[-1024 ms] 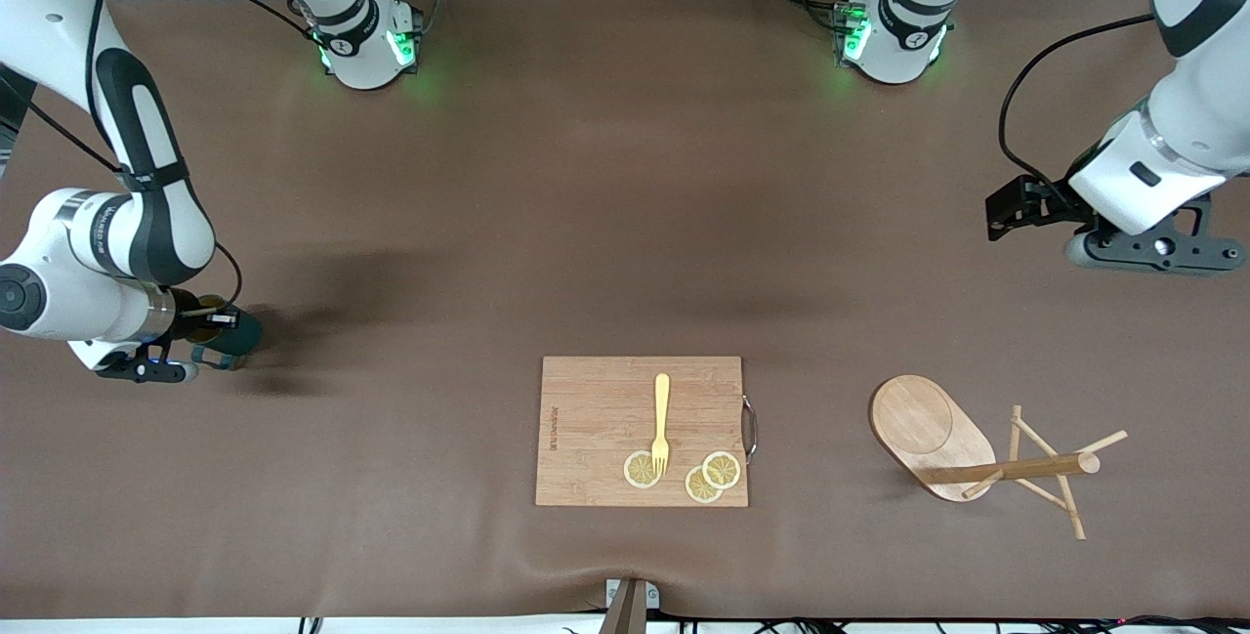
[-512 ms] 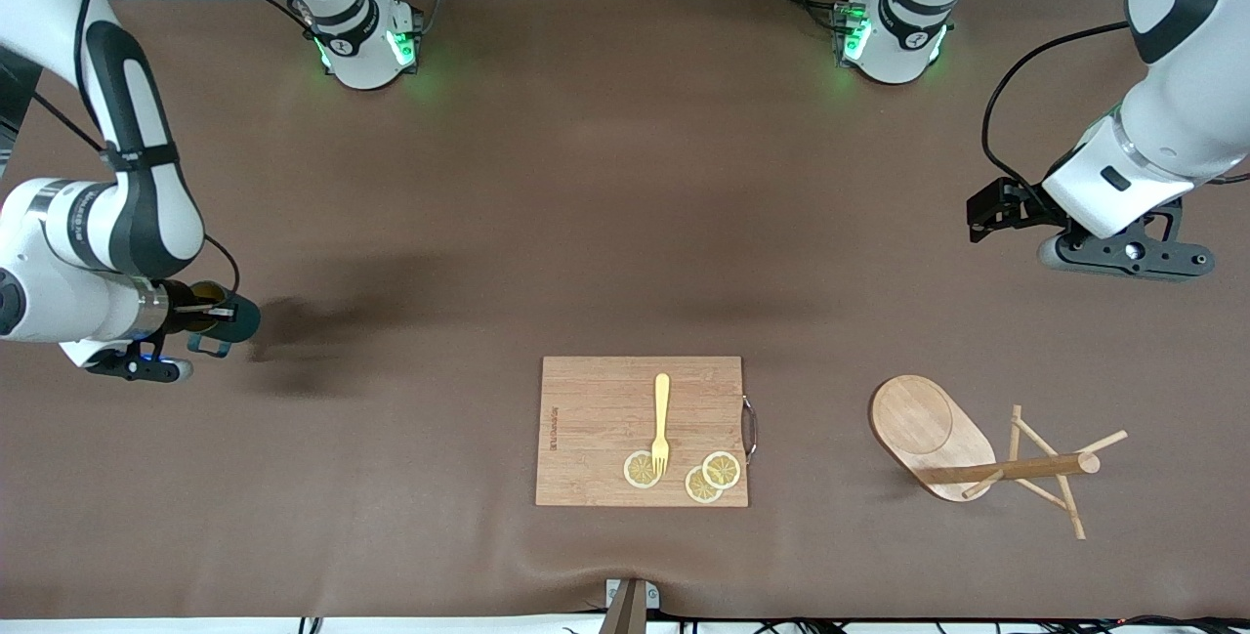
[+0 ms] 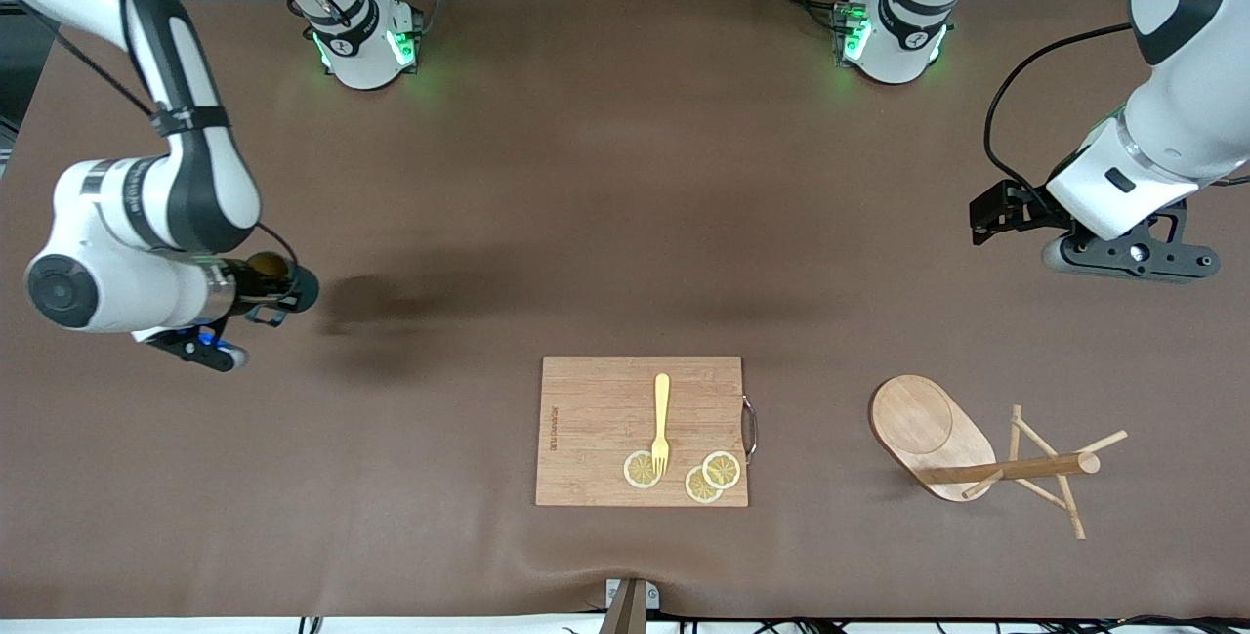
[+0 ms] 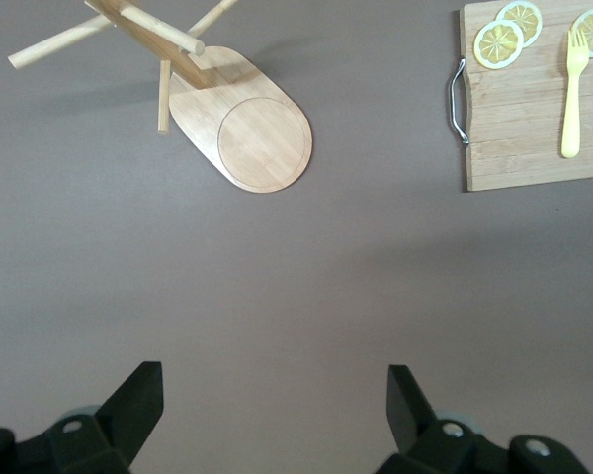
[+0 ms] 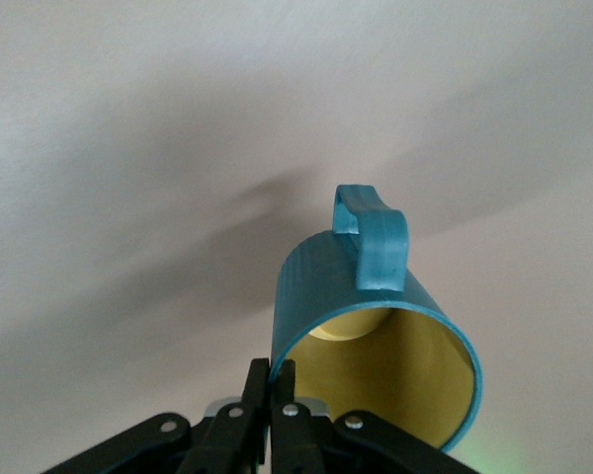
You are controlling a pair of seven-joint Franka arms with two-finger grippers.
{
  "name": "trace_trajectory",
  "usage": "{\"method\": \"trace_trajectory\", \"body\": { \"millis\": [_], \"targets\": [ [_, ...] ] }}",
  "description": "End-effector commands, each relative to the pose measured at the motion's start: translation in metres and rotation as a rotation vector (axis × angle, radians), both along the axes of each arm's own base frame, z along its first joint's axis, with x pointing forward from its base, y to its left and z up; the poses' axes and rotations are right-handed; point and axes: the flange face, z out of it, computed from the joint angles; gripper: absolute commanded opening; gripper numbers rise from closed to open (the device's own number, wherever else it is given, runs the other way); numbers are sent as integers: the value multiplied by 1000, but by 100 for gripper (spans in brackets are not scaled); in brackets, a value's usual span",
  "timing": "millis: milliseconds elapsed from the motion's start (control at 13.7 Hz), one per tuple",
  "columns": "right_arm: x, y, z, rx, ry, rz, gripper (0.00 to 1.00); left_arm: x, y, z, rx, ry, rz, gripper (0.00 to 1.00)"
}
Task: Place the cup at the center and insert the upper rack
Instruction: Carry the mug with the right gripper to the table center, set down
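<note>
My right gripper [image 3: 266, 290] is shut on the rim of the cup [image 3: 289, 286], a dark teal mug with a yellow inside. It hangs tipped on its side over bare mat at the right arm's end of the table. In the right wrist view the fingers [image 5: 258, 387] pinch the cup [image 5: 321, 276] wall, and its handle faces away from them. The upper rack [image 3: 923, 426], a light wooden mug tree, stands upright on the mat at the left arm's end, also seen as the rack [image 4: 262, 138]. My left gripper [image 3: 991, 214] hangs open and empty over bare mat [image 4: 274, 380].
A wooden cutting board [image 3: 601, 419] lies near the table's front edge at the middle. It carries a yellow fork [image 3: 661, 419] and three lemon slices [image 3: 701, 485], and has a metal handle on its side. The left wrist view shows the same board [image 4: 519, 138].
My right arm has carried the cup up and toward the table's middle. The left arm shifted slightly, then held still. Both grippers kept their states.
</note>
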Motion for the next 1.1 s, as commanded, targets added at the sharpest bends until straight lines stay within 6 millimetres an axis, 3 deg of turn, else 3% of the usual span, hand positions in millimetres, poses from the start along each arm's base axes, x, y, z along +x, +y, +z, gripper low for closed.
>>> {"method": "trace_trajectory", "body": {
  "millis": [0, 585, 805, 1024],
  "targets": [
    [-15, 66, 18, -21, 21, -135, 0, 2, 1, 2, -20, -6, 19, 100],
    [-57, 252, 14, -68, 3, -561, 0, 2, -3, 1, -19, -3, 11, 100],
    [-78, 321, -12, -83, -50, -686, 0, 3, -3, -3, -19, 3, 11, 100],
    [-75, 359, -22, -65, -63, -820, 0, 8, -3, -9, -19, 0, 13, 100]
  ]
}}
